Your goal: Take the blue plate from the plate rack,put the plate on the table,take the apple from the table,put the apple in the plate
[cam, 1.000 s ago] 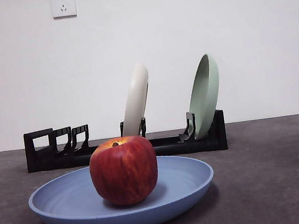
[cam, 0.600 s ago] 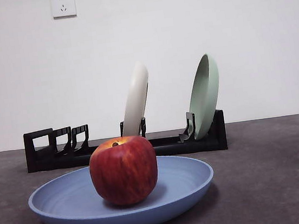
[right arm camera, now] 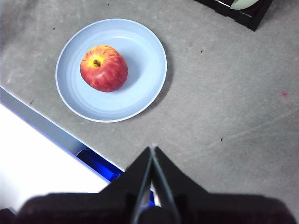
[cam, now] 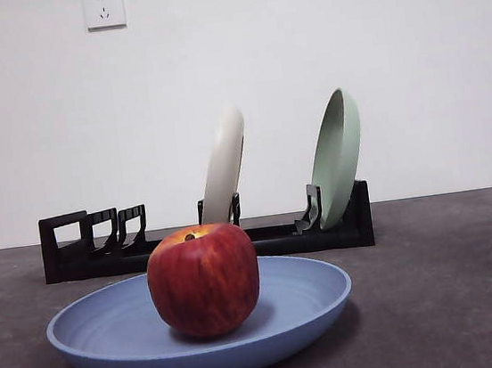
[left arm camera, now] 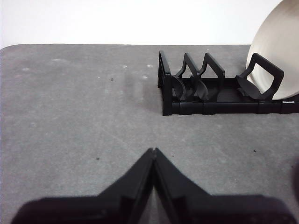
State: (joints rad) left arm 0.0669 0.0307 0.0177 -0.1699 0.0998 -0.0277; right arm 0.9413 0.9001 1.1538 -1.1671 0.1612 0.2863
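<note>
Apple (cam: pixel 204 280) sits inside the blue plate (cam: pixel 112 337), plate flat on the table (cam: pixel 447 285) just in front of the plate rack (cam: pixel 74 245), whose left slots are bare (cream plate (cam: pixel 224 164) mid-rack, green plate (cam: pixel 336 157) at the right end, both leaning). Left pincer (left arm camera: pixel 153 151) jaws together, empty, up over bare table near the rack's left end. Right pincer (right arm camera: pixel 153 149) jaws together too, holding nothing, above the table well apart from the plate.

Open table (cam: pixel 456 284) surrounds the blue plate (cam: pixel 112 339); plate rack (cam: pixel 83 249) behind
</note>
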